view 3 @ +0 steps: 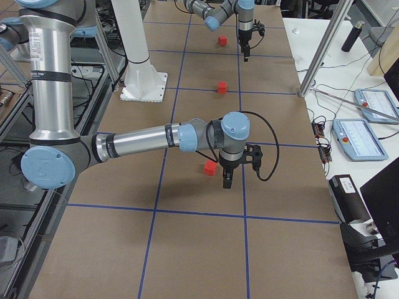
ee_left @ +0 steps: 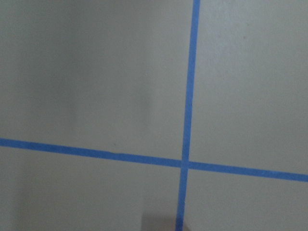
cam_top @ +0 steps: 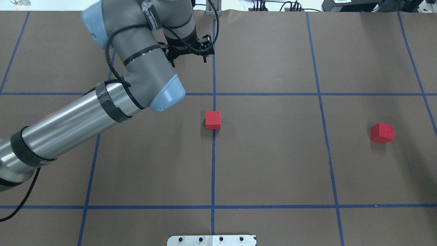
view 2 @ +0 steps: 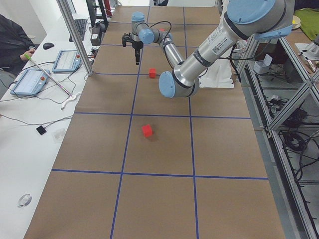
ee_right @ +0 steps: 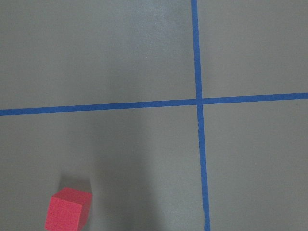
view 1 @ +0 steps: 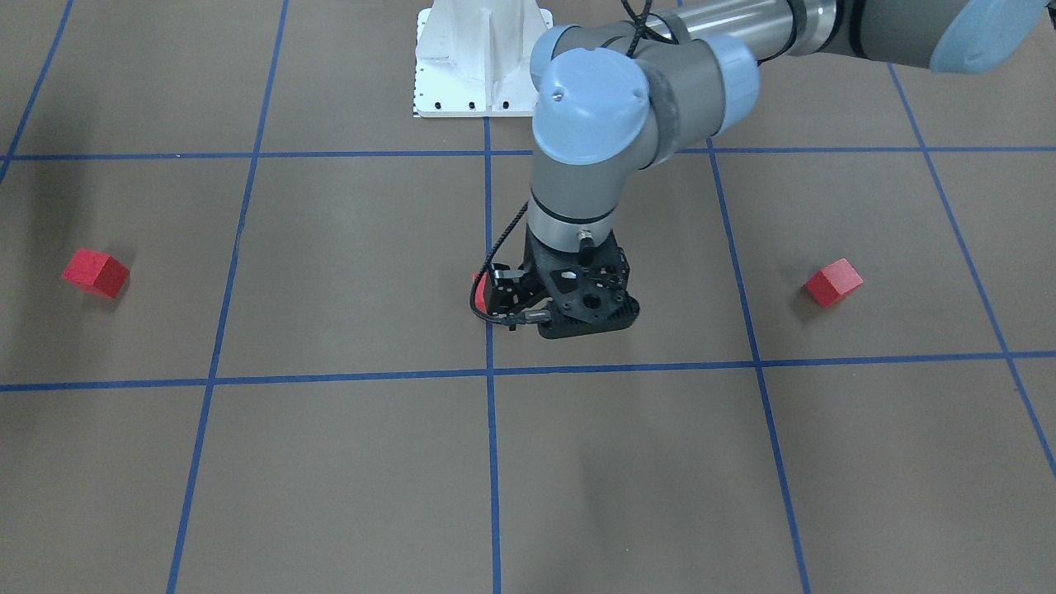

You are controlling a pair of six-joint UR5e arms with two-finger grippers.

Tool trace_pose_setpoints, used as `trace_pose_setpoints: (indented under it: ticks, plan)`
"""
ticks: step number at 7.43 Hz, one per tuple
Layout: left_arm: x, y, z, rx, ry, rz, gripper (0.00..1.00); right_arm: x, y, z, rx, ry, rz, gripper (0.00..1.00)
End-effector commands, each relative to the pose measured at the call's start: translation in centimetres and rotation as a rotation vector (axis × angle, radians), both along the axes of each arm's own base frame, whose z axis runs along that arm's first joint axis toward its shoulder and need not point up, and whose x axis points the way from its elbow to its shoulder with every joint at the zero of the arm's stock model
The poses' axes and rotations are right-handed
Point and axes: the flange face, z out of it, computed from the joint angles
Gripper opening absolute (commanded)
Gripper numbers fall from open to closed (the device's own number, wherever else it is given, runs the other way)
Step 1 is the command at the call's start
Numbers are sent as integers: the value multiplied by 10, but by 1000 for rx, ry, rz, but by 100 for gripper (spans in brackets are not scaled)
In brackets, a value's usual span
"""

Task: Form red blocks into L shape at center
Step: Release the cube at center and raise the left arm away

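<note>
The three red blocks are small matte cubes. They look light and rigid, with plain faces that should not slip, so each is best pinched on two opposite flat sides, low and square. One block (cam_top: 213,120) sits right on the middle tape line (cam_top: 213,164), already at the center. A second (cam_top: 382,133) lies well off to the robot's right of that line, and the third (view 1: 833,282) well off to its left. Both outer blocks are turned askew to the line, so a wrist would likely need to twist to meet their faces. The left claw (view 2: 137,57) hangs above the worktop (cam_top: 273,164) just beside the line, past the centre block on the operators' side and apart from it. Its fingers are spread fully open. The right claw (view 3: 227,179) shows only in the right-end view, near the right-hand block, and its spread cannot be told. The overhead view shows the centre block whole, but the forearm hides all but a sliver of the left-hand block. The front-facing view shows the reverse. The right wrist camera catches its block in a lower corner, while the left wrist camera sees only crossing tape.
</note>
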Motion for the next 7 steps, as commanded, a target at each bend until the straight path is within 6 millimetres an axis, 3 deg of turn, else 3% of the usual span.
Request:
trace_pose_setpoints:
  ticks: [1, 2, 3, 4, 5, 7]
  plan:
    - [-91, -38, -2, -35, 25, -28, 99, -70, -22, -32, -92, 32, 65, 100]
    - [-110, -42, 6, -41, 19, -54, 100, -109, -25, -43, -103, 63, 92, 100]
    - [-125, -41, 28, -42, 8, -63, 100, -132, -21, -41, -70, 49, 67, 100]
    - [-134, -44, 37, -31, 0, -60, 100, -144, -20, -44, -12, 19, 43, 100]
    - [-139, -46, 41, -31, -5, -66, 100, -157, -11, -35, -1, 11, 12, 100]
    - [-141, -46, 41, -30, -4, -69, 100, -157, 12, 0, 35, -6, -6, 100]
